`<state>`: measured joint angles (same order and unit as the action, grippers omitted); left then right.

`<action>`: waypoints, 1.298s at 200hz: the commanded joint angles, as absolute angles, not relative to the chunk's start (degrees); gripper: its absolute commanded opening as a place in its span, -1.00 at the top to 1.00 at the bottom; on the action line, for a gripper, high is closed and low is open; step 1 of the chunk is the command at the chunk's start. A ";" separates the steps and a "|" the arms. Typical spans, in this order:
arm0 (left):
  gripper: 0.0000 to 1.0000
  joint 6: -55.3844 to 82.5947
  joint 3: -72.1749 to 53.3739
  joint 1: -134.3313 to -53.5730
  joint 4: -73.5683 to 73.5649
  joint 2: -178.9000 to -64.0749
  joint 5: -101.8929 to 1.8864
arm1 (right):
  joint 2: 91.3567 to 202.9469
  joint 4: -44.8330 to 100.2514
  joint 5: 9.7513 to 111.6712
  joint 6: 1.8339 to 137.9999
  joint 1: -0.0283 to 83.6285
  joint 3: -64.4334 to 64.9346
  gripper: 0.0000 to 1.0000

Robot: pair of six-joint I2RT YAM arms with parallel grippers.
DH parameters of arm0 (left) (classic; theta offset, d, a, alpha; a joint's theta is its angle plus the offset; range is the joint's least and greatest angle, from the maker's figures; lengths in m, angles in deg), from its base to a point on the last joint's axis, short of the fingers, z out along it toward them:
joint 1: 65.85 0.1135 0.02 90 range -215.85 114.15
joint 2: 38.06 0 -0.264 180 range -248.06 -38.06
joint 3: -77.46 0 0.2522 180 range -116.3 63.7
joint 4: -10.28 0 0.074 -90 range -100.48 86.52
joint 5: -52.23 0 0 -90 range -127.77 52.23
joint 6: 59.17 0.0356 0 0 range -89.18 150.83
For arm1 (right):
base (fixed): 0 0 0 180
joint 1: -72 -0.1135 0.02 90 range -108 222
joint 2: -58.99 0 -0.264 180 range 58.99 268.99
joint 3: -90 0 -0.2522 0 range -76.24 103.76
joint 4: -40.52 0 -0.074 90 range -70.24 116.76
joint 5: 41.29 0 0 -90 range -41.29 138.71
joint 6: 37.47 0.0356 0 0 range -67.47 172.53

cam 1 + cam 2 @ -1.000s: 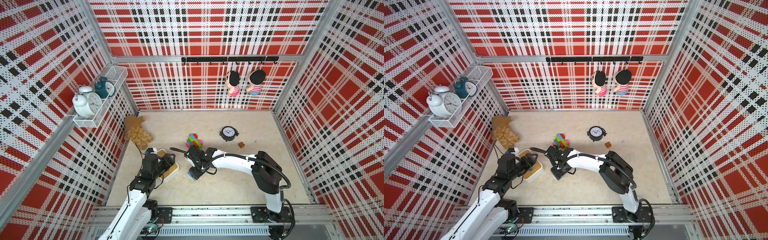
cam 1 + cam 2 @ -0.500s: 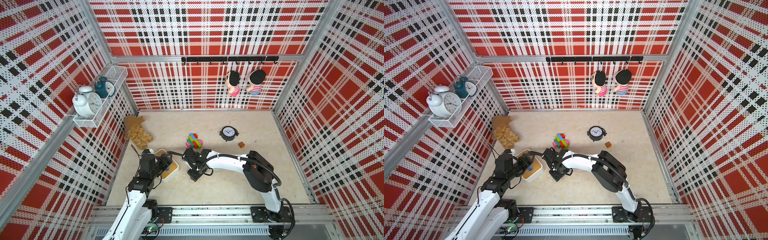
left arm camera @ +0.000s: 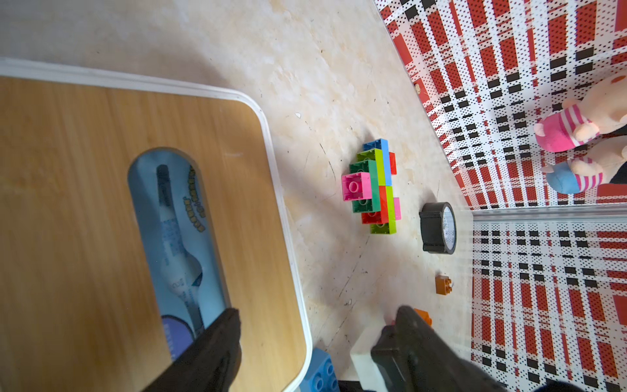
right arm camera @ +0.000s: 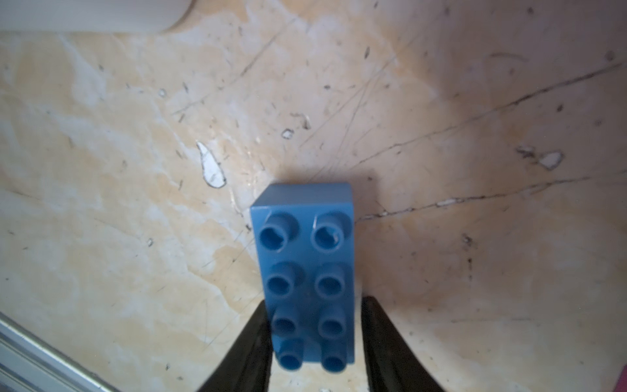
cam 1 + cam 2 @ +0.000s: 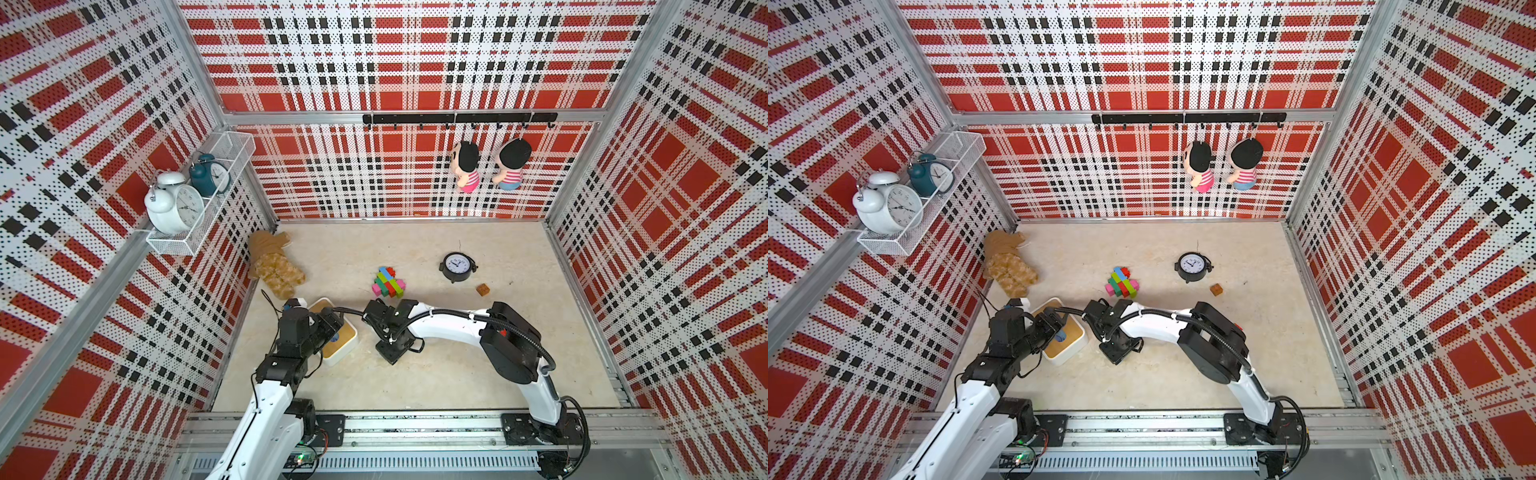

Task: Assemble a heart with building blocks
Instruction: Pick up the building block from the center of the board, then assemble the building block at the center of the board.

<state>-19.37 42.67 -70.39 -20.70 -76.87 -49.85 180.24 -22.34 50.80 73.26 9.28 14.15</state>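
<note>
Right gripper [image 4: 315,303] straddles the blue block [image 4: 305,244] (clamped or not, I can't tell); left gripper [image 3: 317,314] gapes above the near-left box [image 3: 68,169].

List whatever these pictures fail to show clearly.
Both top views: the right gripper covers the blue block.
Right wrist view: fingers flank the block; firm contact on both sides is unclear.
Left wrist view: print on the package inside the box is blurred.
Left wrist view: a finger of the left gripper half hides an orange piece.
</note>
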 commanded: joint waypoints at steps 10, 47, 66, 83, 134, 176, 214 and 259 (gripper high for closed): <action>-0.51 -18.57 42.70 -69.76 -20.27 -76.64 -50.55 | 180.90 -23.45 49.59 73.26 8.80 15.95 0.12; -0.50 -18.53 42.70 -69.63 -20.16 -76.73 -50.69 | 180.89 -23.14 49.53 73.23 8.72 16.22 0.08; -0.49 -18.46 42.78 -69.63 -20.09 -76.77 -50.83 | 180.89 -23.03 49.68 73.27 8.70 16.19 0.11; -0.49 -18.48 42.81 -69.62 -20.09 -76.72 -50.91 | 181.25 -23.29 49.85 73.22 8.68 16.22 0.14; -0.49 -18.48 42.79 -69.70 -19.97 -76.72 -50.52 | 180.96 -23.35 48.75 73.27 8.64 16.29 0.34; -0.50 -17.12 42.96 -70.18 -13.96 -78.21 -53.31 | 173.84 -17.88 50.44 71.81 10.15 13.23 0.45; -0.50 -18.04 42.11 -78.92 -1.87 -84.94 -52.36 | 160.73 -11.31 56.49 68.44 18.15 4.35 0.58; -0.51 -18.53 38.84 -93.11 13.04 -99.59 -47.93 | 154.34 -18.73 52.92 56.95 27.43 1.89 0.78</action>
<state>-18.45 41.01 -88.49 0.40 -94.37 -50.42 156.26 -15.07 54.91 64.26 25.26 3.59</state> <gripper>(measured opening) 0.756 0.346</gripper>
